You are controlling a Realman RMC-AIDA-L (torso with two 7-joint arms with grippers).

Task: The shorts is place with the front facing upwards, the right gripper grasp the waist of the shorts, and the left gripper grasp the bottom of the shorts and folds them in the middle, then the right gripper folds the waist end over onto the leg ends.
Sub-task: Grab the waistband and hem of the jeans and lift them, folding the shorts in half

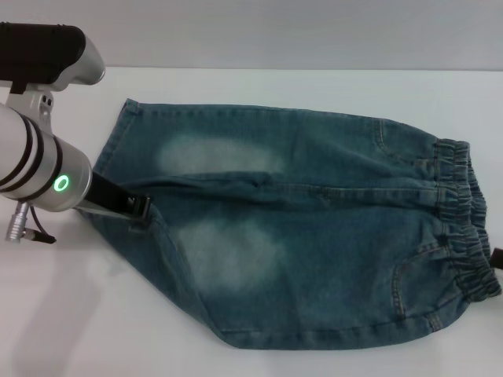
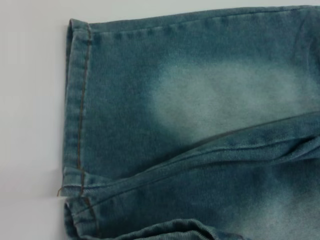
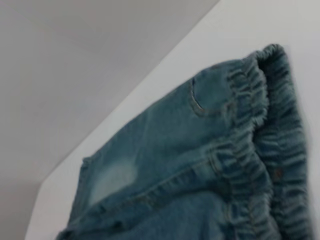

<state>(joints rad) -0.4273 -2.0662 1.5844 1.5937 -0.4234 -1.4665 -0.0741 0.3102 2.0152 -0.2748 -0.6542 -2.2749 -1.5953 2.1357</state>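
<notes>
The shorts [image 1: 299,236] lie spread on the white table, front up, with pale patches on both legs. The gathered waist [image 1: 464,228] is at the right and the leg ends [image 1: 110,149] at the left. My left gripper [image 1: 137,206], on the green-lit arm, sits where the two hems meet. It is shut on the bottom of the shorts, and creases run out from it. The left wrist view shows the far stitched hem [image 2: 77,105] flat and the near one bunched. Only a dark sliver of my right gripper [image 1: 497,259] shows beside the waist. The waistband [image 3: 260,150] is at the right of the right wrist view.
The white table [image 1: 78,314] stretches bare to the left and front of the shorts. A pale wall [image 1: 314,31] rises behind its far edge. The left arm's black-and-white link [image 1: 47,55] hangs over the far left corner.
</notes>
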